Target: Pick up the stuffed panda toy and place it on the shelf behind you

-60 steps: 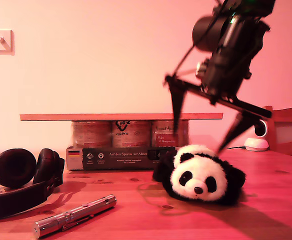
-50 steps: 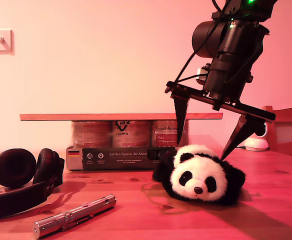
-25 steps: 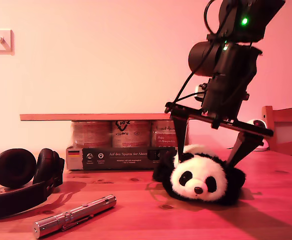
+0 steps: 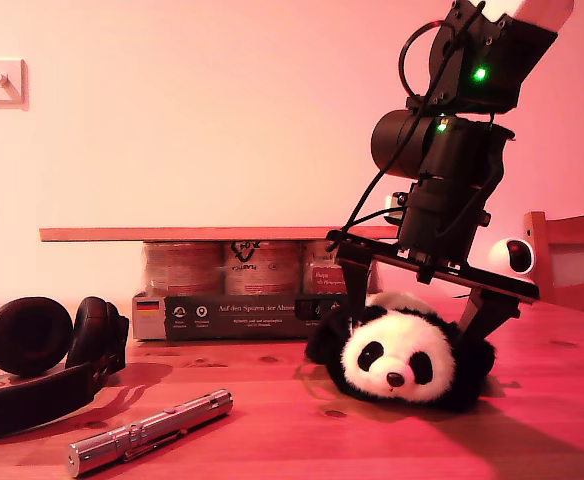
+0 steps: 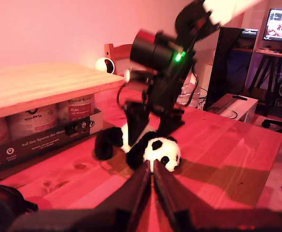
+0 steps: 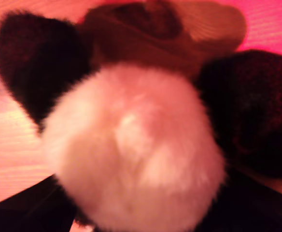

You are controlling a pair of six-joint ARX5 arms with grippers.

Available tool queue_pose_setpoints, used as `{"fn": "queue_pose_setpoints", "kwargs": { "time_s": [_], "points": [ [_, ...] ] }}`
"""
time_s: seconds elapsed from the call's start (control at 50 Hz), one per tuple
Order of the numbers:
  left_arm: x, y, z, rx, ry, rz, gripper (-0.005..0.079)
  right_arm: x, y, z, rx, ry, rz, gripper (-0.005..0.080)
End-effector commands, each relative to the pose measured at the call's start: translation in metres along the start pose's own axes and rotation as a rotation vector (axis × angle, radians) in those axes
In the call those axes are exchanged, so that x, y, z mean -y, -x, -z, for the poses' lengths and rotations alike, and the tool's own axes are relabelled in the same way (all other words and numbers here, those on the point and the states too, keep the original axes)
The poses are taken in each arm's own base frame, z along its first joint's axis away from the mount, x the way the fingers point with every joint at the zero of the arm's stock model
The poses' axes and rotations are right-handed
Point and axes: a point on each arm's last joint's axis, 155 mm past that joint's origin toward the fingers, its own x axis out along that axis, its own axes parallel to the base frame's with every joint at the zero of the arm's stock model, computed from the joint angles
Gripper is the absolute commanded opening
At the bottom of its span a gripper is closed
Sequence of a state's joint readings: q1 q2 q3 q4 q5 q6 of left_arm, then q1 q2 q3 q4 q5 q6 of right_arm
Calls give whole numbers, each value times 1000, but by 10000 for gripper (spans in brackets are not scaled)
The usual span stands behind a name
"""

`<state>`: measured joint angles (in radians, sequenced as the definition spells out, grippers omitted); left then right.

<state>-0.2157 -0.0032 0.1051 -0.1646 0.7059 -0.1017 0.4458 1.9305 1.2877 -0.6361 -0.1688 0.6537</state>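
Exterior view, left to right: headphones [image 4: 42, 362] lie at the view's left on the bench [image 4: 272, 420]; a metal torch [image 4: 150, 432] lies in front, long axis slanting up toward the view's right; behind, a black cardboard tray of jars [image 4: 242, 300] carries the shelf [image 4: 212, 233], a thin plank w/ long axis horizontal across the view; a white round camera [image 4: 512, 255] sits at the far right, beside a wooden chair back [image 4: 572, 232].

The stuffed panda toy [image 4: 400, 355] lies on the bench right of centre, just in front of the tray's right end; face turned toward the exterior camera, nose slightly down; body approx. round, so long axis not clear; black limbs spread to both sides.

My second gripper [image 4: 417, 305] comes down over the panda from above; jaws wide apart, one finger on each side of the head, tips level w/ the fur; contact w/ fur cannot be told; second wrist view filled by the panda's white crown [image 6: 131, 154] & black ears, blurred.

My first gripper [image 5: 153, 181] is off the exterior view; jaws together, nothing between them; it points at the panda [image 5: 155, 150] from well apart.
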Motion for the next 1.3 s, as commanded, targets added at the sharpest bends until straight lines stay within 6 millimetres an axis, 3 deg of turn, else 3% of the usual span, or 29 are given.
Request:
{"fn": "queue_pose_setpoints", "kwargs": {
  "time_s": [0.0, 0.12, 0.18, 0.32, 0.46, 0.8, 1.28],
  "points": [
    [3, 2, -9, 22, -17, 5, -21, -1, -2, -2, 5, 9, 0, 703],
    [3, 2, -9, 23, -17, 4, -21, -1, -2, -3, 8, 9, -2, 664],
    [3, 2, -9, 23, -17, 4, -21, -2, -2, -2, 2, 9, -7, 570],
    [3, 2, -10, 23, -18, 4, -21, -8, -2, 0, -11, 15, -36, 256],
    [3, 2, -10, 24, -18, 5, -21, -18, -1, 3, -30, 40, -88, 121],
    [3, 2, -10, 24, -19, 4, -21, -31, 10, 8, -71, 38, -111, 87],
    [1, 2, -10, 27, -20, -6, -21, -60, 57, -1, -64, 162, -83, 107]
  ]
}}
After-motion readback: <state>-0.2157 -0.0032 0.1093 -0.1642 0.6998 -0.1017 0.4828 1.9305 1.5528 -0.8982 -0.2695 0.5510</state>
